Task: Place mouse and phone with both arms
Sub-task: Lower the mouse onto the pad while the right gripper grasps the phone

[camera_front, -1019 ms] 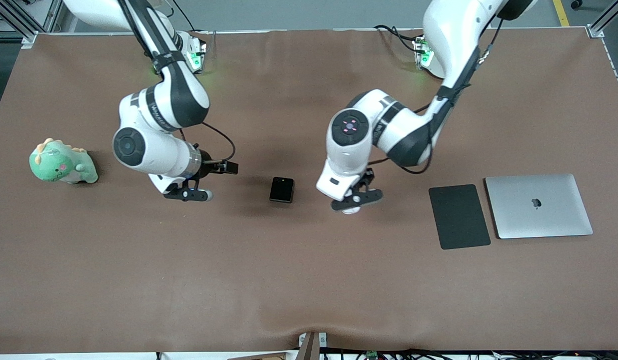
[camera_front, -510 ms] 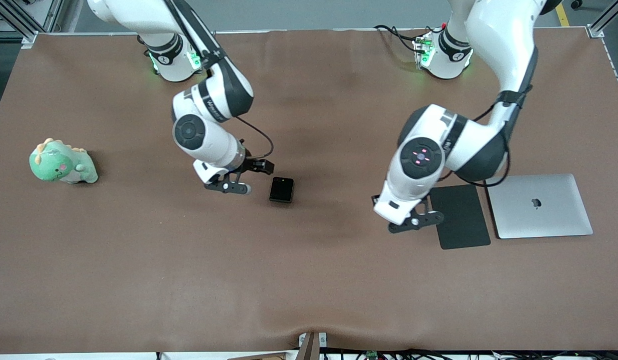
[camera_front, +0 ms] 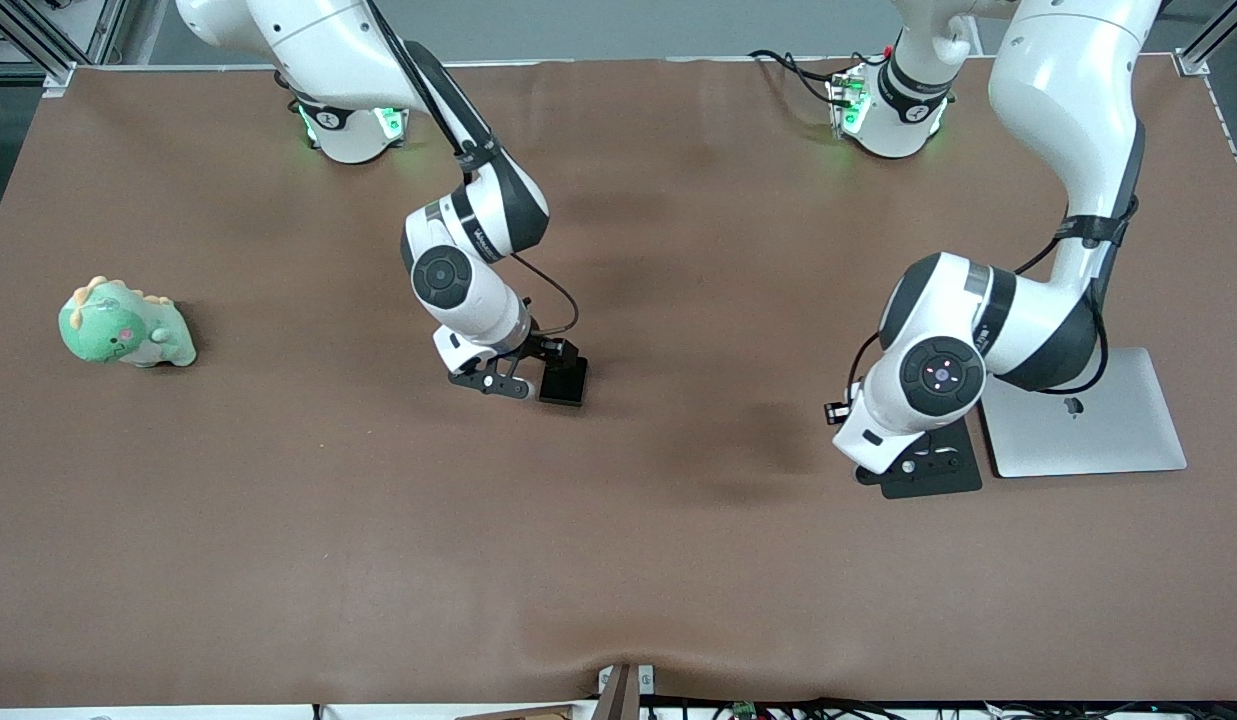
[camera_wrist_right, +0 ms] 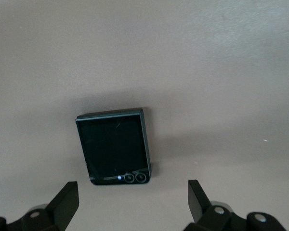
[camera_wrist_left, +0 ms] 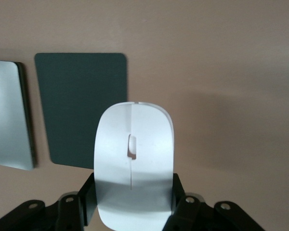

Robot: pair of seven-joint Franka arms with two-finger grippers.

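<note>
Fingers: your left gripper clamps the mouse; right gripper spread wide.
Mouse hangs over the mouse pad (beside the laptop); phone lies on the surface.

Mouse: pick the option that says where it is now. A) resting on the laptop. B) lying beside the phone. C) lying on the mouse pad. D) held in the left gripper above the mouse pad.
D: the left wrist view shows the mouse clamped in the left gripper, up over the mouse pad.
</note>
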